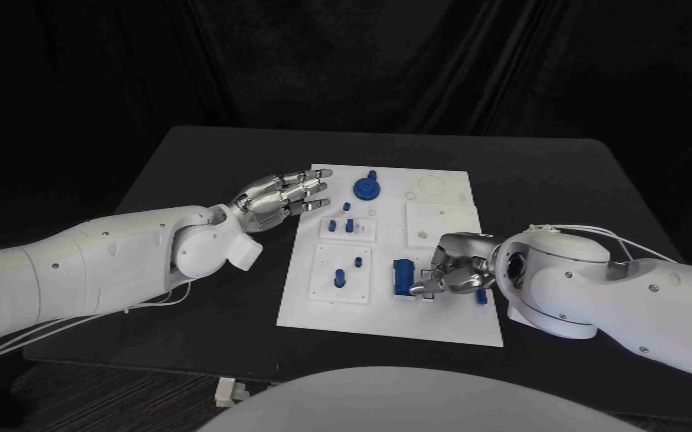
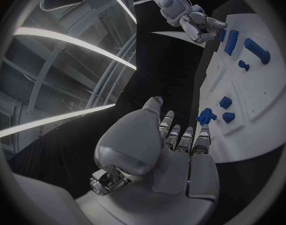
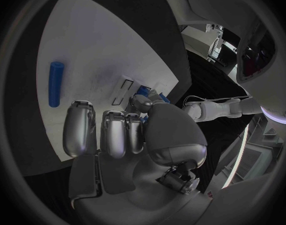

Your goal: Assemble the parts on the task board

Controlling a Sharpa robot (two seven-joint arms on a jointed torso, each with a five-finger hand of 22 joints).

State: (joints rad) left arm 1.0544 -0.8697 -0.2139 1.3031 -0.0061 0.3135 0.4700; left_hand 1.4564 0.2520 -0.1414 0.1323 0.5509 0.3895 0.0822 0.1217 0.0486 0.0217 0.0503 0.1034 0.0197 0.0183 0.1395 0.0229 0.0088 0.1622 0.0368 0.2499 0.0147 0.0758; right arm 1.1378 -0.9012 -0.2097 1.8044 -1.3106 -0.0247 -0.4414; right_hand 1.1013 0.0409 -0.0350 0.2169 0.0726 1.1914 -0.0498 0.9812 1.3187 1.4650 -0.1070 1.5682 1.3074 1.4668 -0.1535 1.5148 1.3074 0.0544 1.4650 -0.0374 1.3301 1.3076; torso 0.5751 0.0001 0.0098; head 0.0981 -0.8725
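Flat white task board (image 1: 433,252), small blue parts (image 1: 368,189)

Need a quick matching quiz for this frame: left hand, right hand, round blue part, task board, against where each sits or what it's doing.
Things:
1. left hand
2. right hand
3. round blue part
4. task board

States:
A. white plate in the middle of the black table
B. at the board's far end
C. fingers extended, at the board's left edge, holding nothing
D. fingers curled over the board's near right part

Pairs: 1-C, 2-D, 3-B, 4-A
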